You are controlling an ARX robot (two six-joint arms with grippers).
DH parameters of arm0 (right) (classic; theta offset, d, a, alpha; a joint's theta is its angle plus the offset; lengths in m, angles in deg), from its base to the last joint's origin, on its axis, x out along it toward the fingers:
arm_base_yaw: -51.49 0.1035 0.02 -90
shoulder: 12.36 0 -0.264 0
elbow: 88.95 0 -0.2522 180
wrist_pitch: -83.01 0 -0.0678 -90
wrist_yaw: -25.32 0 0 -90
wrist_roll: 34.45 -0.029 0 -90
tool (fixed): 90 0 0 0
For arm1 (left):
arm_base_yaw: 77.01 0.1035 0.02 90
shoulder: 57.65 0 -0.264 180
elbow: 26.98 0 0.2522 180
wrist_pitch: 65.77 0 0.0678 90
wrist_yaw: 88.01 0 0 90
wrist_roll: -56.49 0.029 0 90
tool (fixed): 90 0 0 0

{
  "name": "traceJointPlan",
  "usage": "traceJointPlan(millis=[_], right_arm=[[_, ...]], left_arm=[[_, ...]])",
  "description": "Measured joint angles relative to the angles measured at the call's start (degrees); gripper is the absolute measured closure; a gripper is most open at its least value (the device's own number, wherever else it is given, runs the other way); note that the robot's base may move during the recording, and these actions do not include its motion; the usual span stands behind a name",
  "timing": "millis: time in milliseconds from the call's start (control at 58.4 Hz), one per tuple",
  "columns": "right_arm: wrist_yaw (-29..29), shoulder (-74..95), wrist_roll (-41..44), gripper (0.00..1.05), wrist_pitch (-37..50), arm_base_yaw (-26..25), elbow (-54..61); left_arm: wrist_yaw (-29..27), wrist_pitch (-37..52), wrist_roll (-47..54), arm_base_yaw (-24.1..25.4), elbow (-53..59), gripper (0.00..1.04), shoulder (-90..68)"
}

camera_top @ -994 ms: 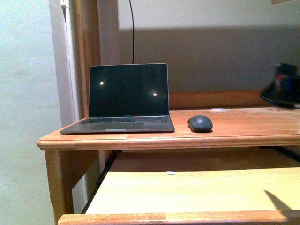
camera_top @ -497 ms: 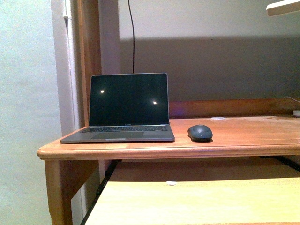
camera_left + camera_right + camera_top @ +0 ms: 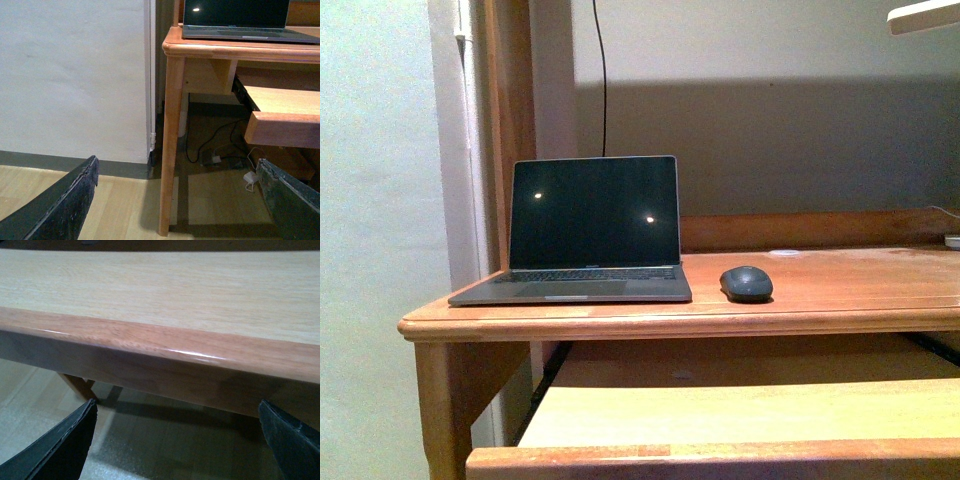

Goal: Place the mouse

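The mouse [image 3: 747,284] rests on the wooden desk [image 3: 840,300], just beside the open laptop [image 3: 582,232], on its right and not touching it. Left gripper [image 3: 185,200]: jaws spread wide, empty, low near the desk leg [image 3: 170,150]. Right gripper [image 3: 180,440]: jaws apart, empty, facing what appears to be the pull-out shelf [image 3: 160,300].
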State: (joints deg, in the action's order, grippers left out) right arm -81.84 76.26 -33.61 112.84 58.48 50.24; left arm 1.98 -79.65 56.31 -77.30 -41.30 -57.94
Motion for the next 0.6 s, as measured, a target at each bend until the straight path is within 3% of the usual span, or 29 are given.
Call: traceJointPlan(millis=[137, 600], right_arm=[[6.1, 6.4, -0.8, 0.07, 0.2, 4.2, -7.6], [20.2, 21.8, 0.2, 0.07, -2.2, 10.2, -26.0]], left_arm=[[0.0, 0.0, 0.0, 0.0, 0.0, 0.08, 0.0], [0.0, 0.0, 0.0, 0.0, 0.0, 0.08, 0.0]])
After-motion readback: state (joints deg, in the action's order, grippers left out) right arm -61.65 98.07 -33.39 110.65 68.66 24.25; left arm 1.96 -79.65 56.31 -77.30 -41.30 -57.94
